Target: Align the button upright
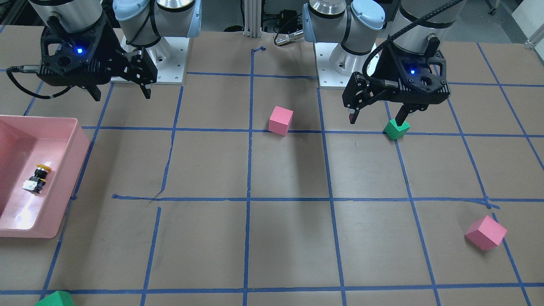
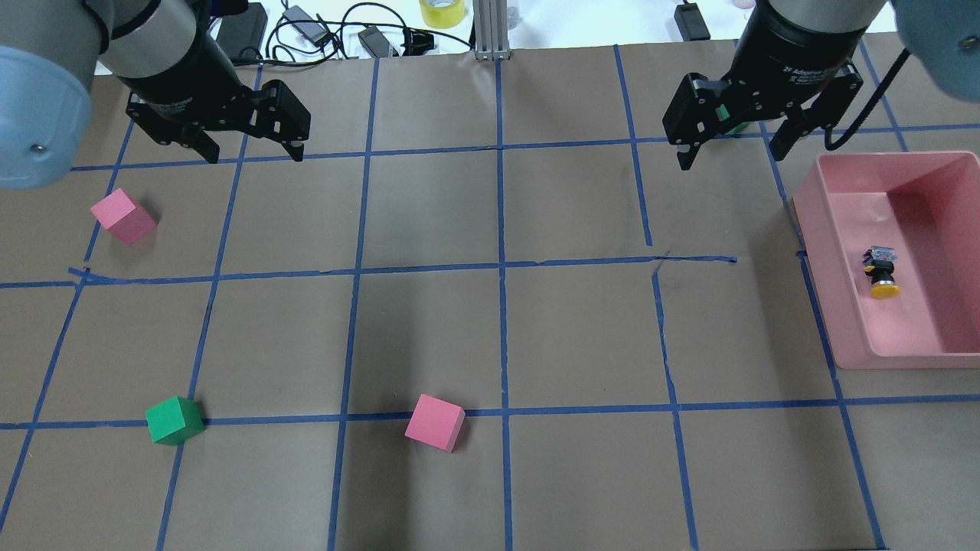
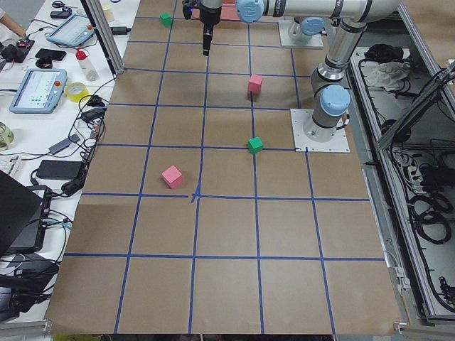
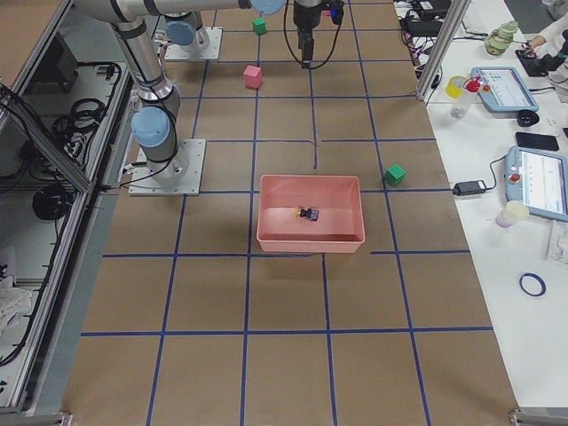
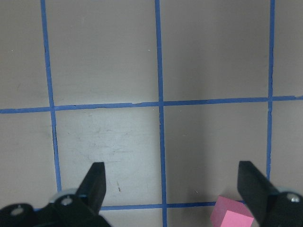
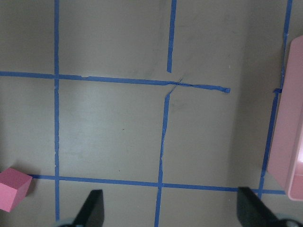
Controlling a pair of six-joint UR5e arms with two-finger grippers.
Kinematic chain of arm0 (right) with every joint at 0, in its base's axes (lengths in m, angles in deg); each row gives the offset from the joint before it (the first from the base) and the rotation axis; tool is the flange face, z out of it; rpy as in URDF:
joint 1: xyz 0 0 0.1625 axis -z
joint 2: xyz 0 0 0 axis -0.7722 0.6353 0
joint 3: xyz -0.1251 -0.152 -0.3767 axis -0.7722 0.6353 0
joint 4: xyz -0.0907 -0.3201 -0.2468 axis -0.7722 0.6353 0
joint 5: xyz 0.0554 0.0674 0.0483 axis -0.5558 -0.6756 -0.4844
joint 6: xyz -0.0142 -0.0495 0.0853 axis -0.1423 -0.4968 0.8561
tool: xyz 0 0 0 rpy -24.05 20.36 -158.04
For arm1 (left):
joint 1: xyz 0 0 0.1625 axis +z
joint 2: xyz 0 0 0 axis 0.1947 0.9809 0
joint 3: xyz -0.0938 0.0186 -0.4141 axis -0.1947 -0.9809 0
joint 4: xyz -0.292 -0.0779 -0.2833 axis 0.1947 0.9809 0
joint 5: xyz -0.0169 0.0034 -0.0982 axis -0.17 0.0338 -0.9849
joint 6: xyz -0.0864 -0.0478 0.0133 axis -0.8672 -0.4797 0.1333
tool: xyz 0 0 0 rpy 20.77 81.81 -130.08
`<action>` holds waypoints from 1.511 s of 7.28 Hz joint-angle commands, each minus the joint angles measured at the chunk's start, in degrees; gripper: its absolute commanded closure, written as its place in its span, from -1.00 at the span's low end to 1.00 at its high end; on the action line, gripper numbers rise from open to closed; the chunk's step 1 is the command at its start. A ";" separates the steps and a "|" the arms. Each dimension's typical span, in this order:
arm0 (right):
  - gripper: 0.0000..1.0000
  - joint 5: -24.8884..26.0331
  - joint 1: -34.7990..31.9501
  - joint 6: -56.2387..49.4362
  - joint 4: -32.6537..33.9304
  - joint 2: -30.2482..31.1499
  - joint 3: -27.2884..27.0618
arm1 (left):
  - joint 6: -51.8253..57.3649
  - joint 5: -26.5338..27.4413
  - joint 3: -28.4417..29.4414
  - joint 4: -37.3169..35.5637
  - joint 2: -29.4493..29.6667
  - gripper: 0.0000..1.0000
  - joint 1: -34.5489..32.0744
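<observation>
So, basically nothing is done yet. The small yellow-capped push-button (image 2: 882, 273) with the black body and grey-white base lies on its side inside the pink plastic bin (image 2: 823, 268), off to the right of the right pincer (image 2: 731, 157) and lower down. That pincer hangs wide open and empty over the table (image 2: 574, 344). Same for the left pincer (image 2: 254, 156), way further off. Grabbing it and standing it up are both still to do.

Lighting is bright and even, from overhead. Broad soft shadows cross the table (image 1: 289, 170) centre. White glare marks the bin (image 1: 21, 214) floor at the right edge. Wrist views are slightly soft; the others are sharp.
</observation>
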 commanded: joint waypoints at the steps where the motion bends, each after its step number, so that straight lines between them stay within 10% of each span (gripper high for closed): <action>1: -1.00 0.05 0.03 0.02 0.11 0.05 -0.21 | 0.00 0.00 0.00 0.00 0.00 -1.00 0.00; 11: -1.00 3.88 2.21 0.10 0.45 -0.03 -0.30 | 0.00 0.00 0.00 0.00 0.00 -1.00 0.00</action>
